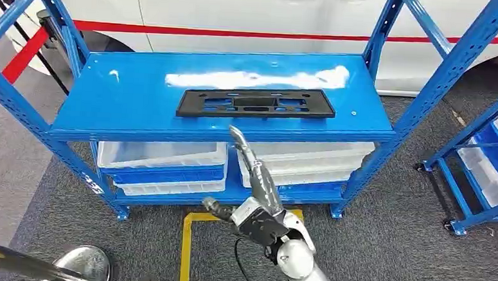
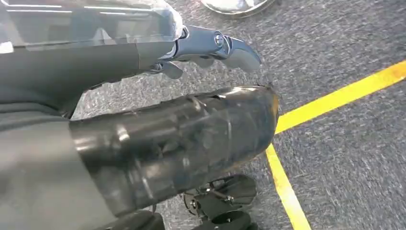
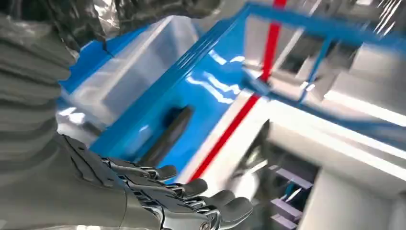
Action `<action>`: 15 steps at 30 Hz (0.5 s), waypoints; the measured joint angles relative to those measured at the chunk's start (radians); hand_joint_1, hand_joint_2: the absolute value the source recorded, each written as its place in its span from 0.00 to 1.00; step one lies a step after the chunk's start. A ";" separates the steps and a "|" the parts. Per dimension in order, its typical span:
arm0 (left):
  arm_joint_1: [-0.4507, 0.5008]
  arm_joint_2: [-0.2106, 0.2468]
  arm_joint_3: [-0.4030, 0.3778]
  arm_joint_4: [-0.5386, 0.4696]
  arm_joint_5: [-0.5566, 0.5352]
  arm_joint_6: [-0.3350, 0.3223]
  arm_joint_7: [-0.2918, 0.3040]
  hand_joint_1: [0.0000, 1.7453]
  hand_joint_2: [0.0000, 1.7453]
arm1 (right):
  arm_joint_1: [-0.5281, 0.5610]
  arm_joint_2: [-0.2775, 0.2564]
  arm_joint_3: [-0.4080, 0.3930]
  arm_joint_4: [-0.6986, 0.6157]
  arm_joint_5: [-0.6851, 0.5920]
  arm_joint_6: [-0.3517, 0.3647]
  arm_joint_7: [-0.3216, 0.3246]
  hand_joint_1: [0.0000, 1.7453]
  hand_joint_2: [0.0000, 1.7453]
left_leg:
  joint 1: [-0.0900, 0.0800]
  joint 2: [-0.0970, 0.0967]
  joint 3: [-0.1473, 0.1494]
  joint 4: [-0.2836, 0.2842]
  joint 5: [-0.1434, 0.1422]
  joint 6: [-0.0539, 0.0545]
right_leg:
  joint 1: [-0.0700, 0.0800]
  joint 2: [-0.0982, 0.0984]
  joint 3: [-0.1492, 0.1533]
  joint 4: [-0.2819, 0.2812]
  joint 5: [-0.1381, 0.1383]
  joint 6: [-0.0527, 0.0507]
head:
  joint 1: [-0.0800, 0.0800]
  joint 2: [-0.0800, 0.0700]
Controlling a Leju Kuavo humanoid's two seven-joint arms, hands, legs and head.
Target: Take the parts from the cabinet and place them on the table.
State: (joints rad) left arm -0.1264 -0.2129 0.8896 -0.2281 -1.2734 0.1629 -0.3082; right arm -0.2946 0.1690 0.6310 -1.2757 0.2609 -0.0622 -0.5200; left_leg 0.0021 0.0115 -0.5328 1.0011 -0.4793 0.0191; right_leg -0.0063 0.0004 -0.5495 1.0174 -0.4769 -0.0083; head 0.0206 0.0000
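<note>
While the left hand hangs low over grey carpet beside a yellow floor line, its fingers loosely curled around nothing, none of the work seems to rest on that side. Spanning the head view, the blue shelving rack stands in front of the robot, with white and blue plastic bins on its lower level. A flat black plastic part, a long frame with cut-outs, lies on the top shelf near the front edge, touched by nothing. The right hand is raised in front of the shelf edge, below and just short of the part, fingers extended and spread, holding nothing. As I judge it, the task is at its start: the part is not yet grasped or lifted, and the reach, the pick and the carry to the table are all left. No table is seen here.
</note>
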 joint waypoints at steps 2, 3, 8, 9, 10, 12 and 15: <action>-0.001 0.000 -0.001 0.000 -0.004 0.000 -0.003 0.00 0.00 | -0.006 -0.003 0.024 -0.002 -0.005 0.005 0.003 0.00 1.00 | 0.000 0.000 -0.003 0.002 -0.001 0.002 | 0.000 0.000 -0.001 0.000 0.001 0.003 | 0.000 0.000; -0.002 0.000 -0.001 0.000 -0.006 -0.002 -0.011 0.00 0.00 | -0.008 -0.004 0.030 -0.002 -0.006 0.008 0.007 0.00 1.00 | 0.000 0.000 -0.003 0.002 0.000 0.003 | 0.000 0.000 -0.001 -0.002 0.003 0.005 | 0.000 0.000; -0.005 -0.004 -0.011 0.002 -0.015 -0.055 -0.080 0.00 0.00 | -0.032 -0.015 0.053 0.012 -0.019 0.040 0.048 0.00 0.00 | 0.015 0.005 0.002 -0.031 0.023 0.022 | -0.001 0.001 -0.065 0.129 -0.079 0.026 | 0.002 0.000; -0.004 -0.004 -0.011 0.003 -0.009 -0.060 -0.090 0.00 0.00 | -0.034 -0.018 0.057 0.021 -0.025 0.047 0.063 0.00 0.00 | 0.015 0.005 0.001 -0.031 0.023 0.022 | -0.004 0.000 -0.108 0.215 -0.113 0.030 | 0.001 0.000; -0.003 -0.004 -0.011 0.004 -0.003 -0.063 -0.100 0.00 0.00 | -0.034 -0.021 0.059 0.029 -0.036 0.054 0.073 0.00 0.00 | 0.015 0.005 0.000 -0.030 0.023 0.022 | -0.007 0.000 -0.142 0.277 -0.128 0.034 | 0.002 0.000; -0.002 -0.004 -0.011 0.005 0.007 -0.068 -0.111 0.00 0.00 | -0.034 -0.025 0.059 0.038 -0.046 0.053 0.085 0.00 0.00 | 0.017 0.003 0.000 -0.025 0.021 0.018 | -0.015 0.000 -0.149 0.270 -0.087 0.040 | 0.002 0.000; -0.002 -0.003 -0.010 0.005 0.011 -0.074 -0.121 0.00 0.00 | -0.042 -0.025 0.060 0.042 -0.047 0.046 0.092 0.00 0.00 | 0.024 0.000 -0.002 -0.003 0.001 0.000 | -0.022 -0.005 -0.047 0.031 0.034 0.043 | 0.002 0.000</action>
State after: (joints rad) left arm -0.1280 -0.2163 0.8793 -0.2232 -1.2623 0.0889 -0.4288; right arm -0.3370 0.1438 0.6912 -1.2337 0.2144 -0.0164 -0.4280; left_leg 0.0256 0.0120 -0.5346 0.9983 -0.4785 0.0193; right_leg -0.0287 -0.0042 -0.5963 1.0483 -0.4429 0.0349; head 0.0225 0.0000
